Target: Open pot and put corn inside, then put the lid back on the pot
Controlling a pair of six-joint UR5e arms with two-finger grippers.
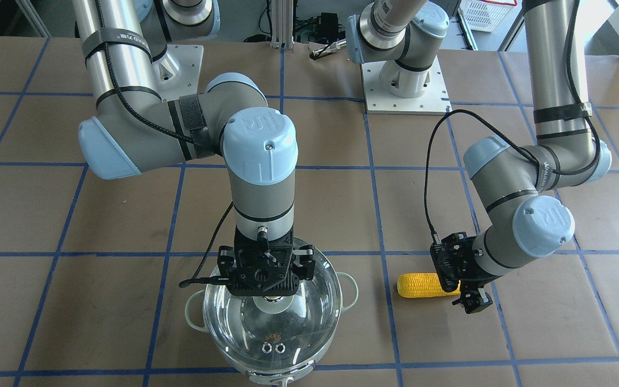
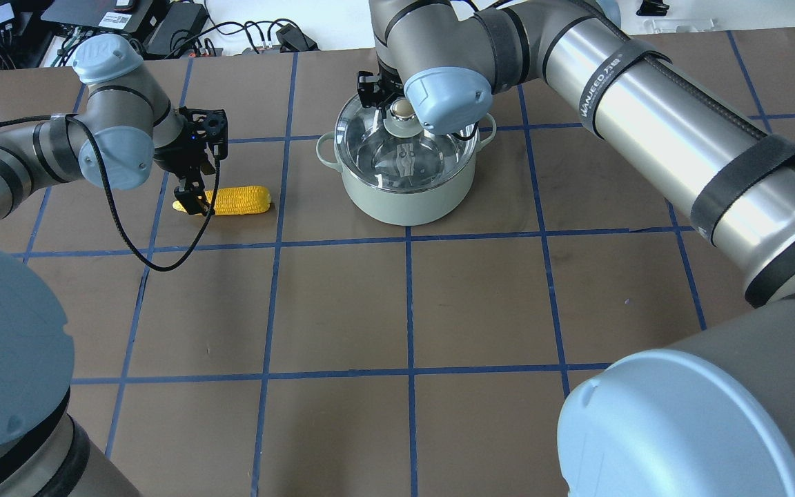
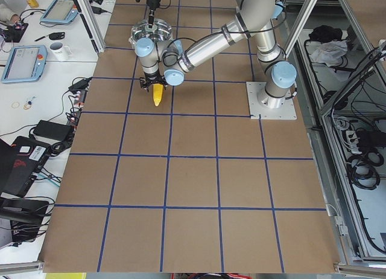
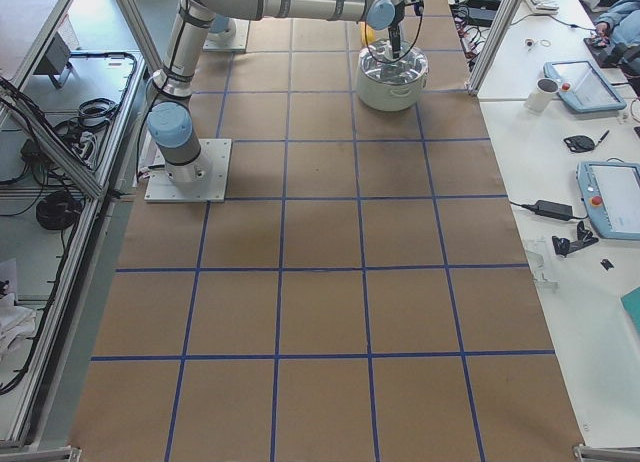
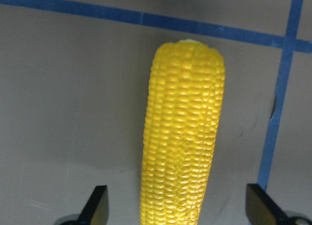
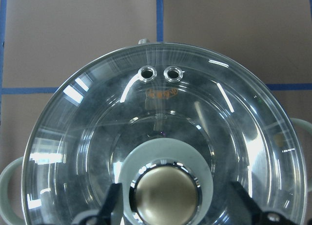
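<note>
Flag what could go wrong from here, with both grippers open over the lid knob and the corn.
1. The right gripper straddles the rounded knob of the lid; a shallow grip could slip, dropping the glass onto the pot.
2. The left gripper straddles the corn near one end, so it may pivot or droop once lifted.

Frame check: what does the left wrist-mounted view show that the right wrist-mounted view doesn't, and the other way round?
Only the left wrist view: the corn lying on the table, running up between the spread fingertips of the left end effector.

Only the right wrist view: the lid on the pot, its knob between the spread fingertips of the right end effector, with two vent rings beyond.

Both: the brown table with blue tape lines, and an open end effector straddling its target without visible contact.
</note>
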